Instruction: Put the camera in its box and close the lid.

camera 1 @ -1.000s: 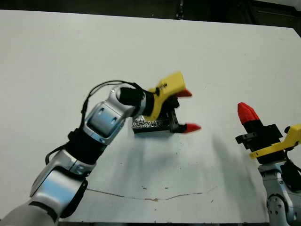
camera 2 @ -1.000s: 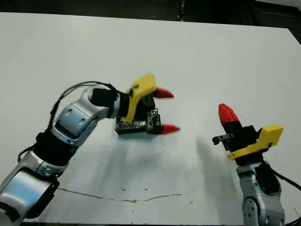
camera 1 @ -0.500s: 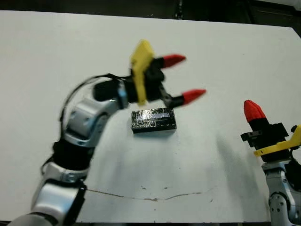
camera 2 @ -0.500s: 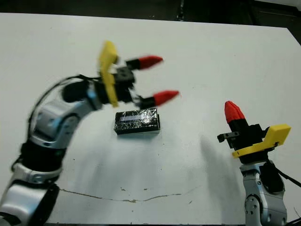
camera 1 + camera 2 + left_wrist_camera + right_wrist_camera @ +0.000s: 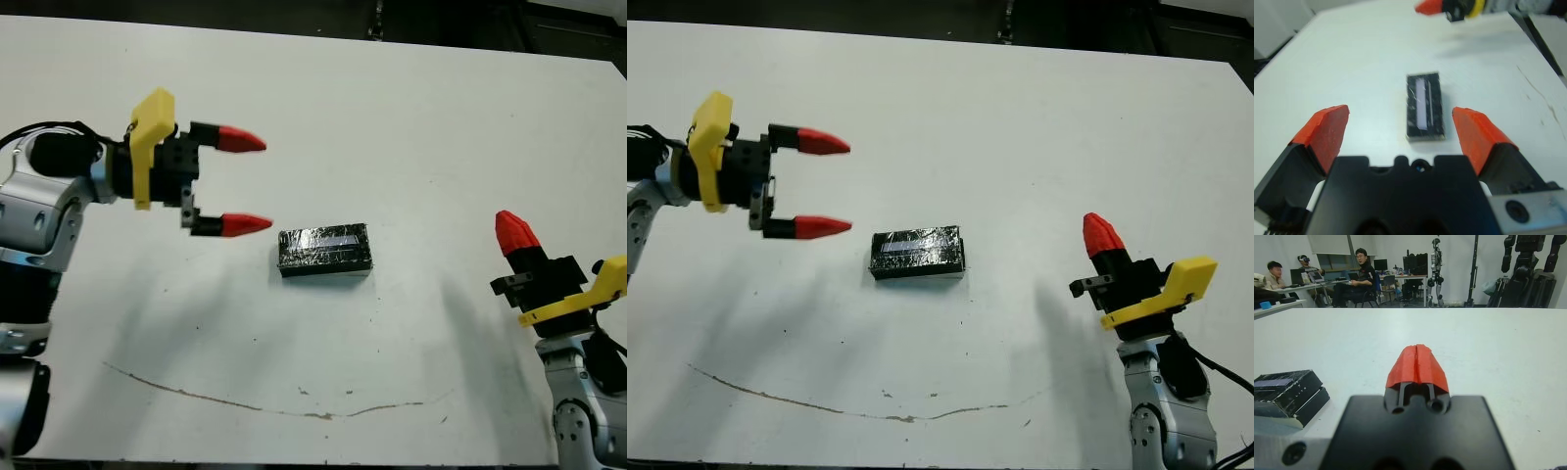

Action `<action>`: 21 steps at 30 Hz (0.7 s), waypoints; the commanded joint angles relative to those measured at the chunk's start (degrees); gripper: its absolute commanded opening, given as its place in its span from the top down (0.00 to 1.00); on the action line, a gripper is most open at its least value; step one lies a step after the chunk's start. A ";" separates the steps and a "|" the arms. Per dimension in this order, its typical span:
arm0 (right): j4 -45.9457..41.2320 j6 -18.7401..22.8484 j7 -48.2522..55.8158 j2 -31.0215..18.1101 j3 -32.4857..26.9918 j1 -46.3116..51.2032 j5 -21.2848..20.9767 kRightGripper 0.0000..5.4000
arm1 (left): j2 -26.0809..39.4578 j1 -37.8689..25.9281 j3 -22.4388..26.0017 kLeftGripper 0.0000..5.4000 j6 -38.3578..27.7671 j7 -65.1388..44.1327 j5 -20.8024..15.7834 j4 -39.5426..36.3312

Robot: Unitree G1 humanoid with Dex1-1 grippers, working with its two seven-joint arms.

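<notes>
My left gripper [image 5: 245, 182] hangs over the left side of the white table [image 5: 411, 108], its two red-tipped fingers spread wide and holding nothing. Just to its right, near the table's middle, the lid [image 5: 324, 250] sits flat on its box, glossy black with a pale stripe along its top; I cannot see the camera. Well apart, near the right edge, my right gripper [image 5: 516, 236] points level toward the table's back, fingers pressed together, empty.
</notes>
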 commanded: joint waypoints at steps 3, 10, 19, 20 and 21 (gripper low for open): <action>0.71 -0.33 0.10 -0.01 0.41 0.75 -0.60 1.00 | -0.34 -1.72 -2.35 0.01 -5.08 -3.83 1.68 3.32; 0.50 -0.08 -0.16 0.05 0.57 1.11 -0.80 1.00 | -2.03 -1.75 -4.35 0.01 -2.09 -3.73 1.57 4.57; 0.70 -0.16 0.51 -0.08 0.68 1.13 -0.65 1.00 | -3.96 4.33 -4.02 0.01 -0.44 9.23 5.01 -2.44; 0.72 -0.11 0.54 -0.08 0.68 1.12 -0.62 1.00 | -4.29 4.91 -4.05 0.01 -0.79 10.15 5.16 -2.67; 0.78 -0.06 0.70 -0.09 0.66 1.10 -0.46 1.00 | -4.48 5.36 -4.23 0.01 -1.22 10.86 5.46 -2.90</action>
